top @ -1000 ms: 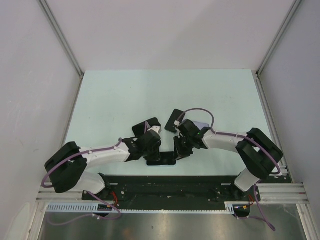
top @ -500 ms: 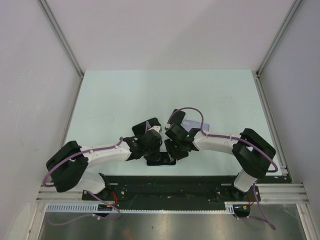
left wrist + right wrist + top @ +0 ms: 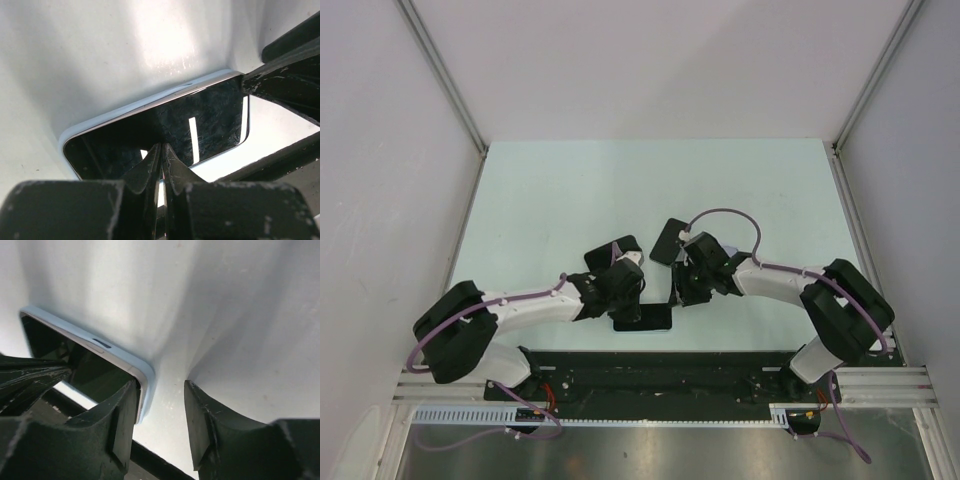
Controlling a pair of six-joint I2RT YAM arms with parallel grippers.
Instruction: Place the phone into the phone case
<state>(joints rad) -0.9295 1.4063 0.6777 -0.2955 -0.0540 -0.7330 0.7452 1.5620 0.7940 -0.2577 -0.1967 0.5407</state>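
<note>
The black phone [image 3: 648,318] lies flat at the table's near edge, screen up. A pale blue phone case [image 3: 150,102] rims its visible edges and its corner in the right wrist view [image 3: 145,374]. My left gripper [image 3: 162,148] is shut, with its tips down on the phone's screen [image 3: 205,120]. My right gripper [image 3: 161,390] is open at the phone's right corner. One of its fingers [image 3: 117,415] stands over the corner and the other finger [image 3: 205,420] stands over bare table. In the top view the left gripper [image 3: 624,304] and the right gripper [image 3: 684,297] flank the phone.
The black rail [image 3: 660,372] with the arm bases runs just in front of the phone. The pale green table [image 3: 620,190] stretches behind the grippers, enclosed by grey walls with metal frame posts [image 3: 440,75].
The right gripper swung left over the phone's right end, then drew back right to its corner. The left gripper stayed pressed on the phone.
</note>
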